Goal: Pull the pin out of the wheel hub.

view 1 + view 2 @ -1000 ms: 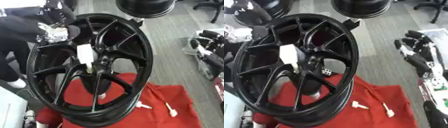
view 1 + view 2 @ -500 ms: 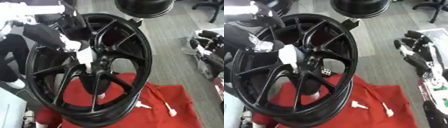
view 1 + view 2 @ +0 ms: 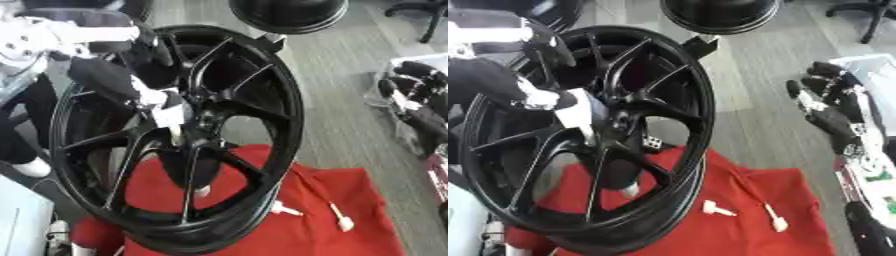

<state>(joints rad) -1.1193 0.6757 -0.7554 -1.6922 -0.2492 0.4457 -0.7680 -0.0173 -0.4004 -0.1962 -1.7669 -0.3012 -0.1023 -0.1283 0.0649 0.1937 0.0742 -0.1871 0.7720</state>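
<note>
A black spoked wheel hub (image 3: 271, 100) stands tilted on a red cloth (image 3: 350, 190). A white pin (image 3: 169, 116) sticks out of its centre. My left hand (image 3: 144, 92) reaches in from the upper left across the spokes, and its fingers curl round the pin's upper end. My right hand (image 3: 833, 112) rests open at the right edge, away from the hub, holding nothing.
Two loose white pins (image 3: 716, 209) (image 3: 774, 220) lie on the cloth right of the hub. Another dark wheel (image 3: 289, 12) sits at the top edge. Grey floor (image 3: 350, 110) lies between the hub and my right hand. A white surface (image 3: 17, 220) is at the lower left.
My left hand has come in from the upper left, across the rim and down to the pin, and now closes on its top. The right hand has stayed put.
</note>
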